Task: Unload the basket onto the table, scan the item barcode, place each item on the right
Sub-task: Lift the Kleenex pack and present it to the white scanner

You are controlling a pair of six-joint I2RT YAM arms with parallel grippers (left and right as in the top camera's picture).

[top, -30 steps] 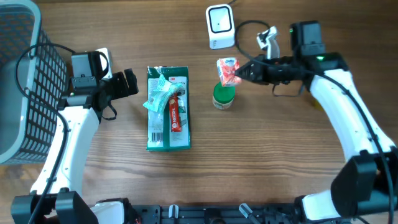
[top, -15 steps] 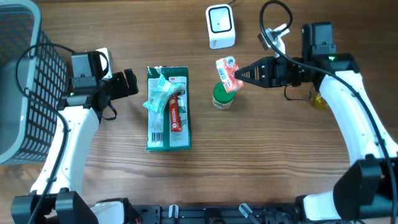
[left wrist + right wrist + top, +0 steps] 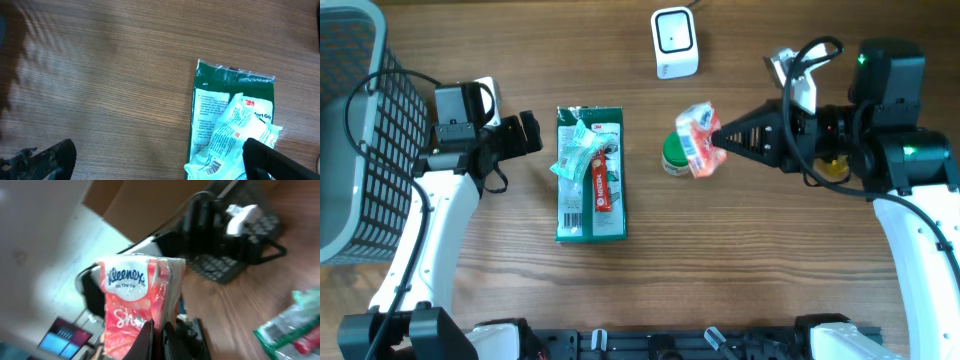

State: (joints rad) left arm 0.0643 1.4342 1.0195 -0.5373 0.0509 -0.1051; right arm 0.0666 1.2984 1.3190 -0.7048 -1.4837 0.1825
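Observation:
A red Kleenex tissue pack (image 3: 697, 140) hangs in the air above the table, with my right gripper (image 3: 719, 140) shut on its edge. In the right wrist view the pack (image 3: 135, 300) stands upright and fills the middle, the gripper (image 3: 159, 328) pinching its lower edge. No barcode shows on the pack. The white barcode scanner (image 3: 674, 42) stands at the back of the table, apart from the pack. My left gripper (image 3: 525, 132) is open and empty, just left of a green 3M package (image 3: 590, 215). From the left wrist, the gripper (image 3: 160, 167) has bare wood between its fingers.
A green-lidded jar (image 3: 673, 160) stands partly under the held pack. A white-and-teal packet (image 3: 232, 137) with a barcode and a red item (image 3: 601, 188) lie on the green package (image 3: 207, 105). A dark wire basket (image 3: 360, 130) fills the left edge.
My right arm has pulled back to the right and lifted, carrying the tissue pack toward the table's front, farther from the scanner. The left arm has not moved.

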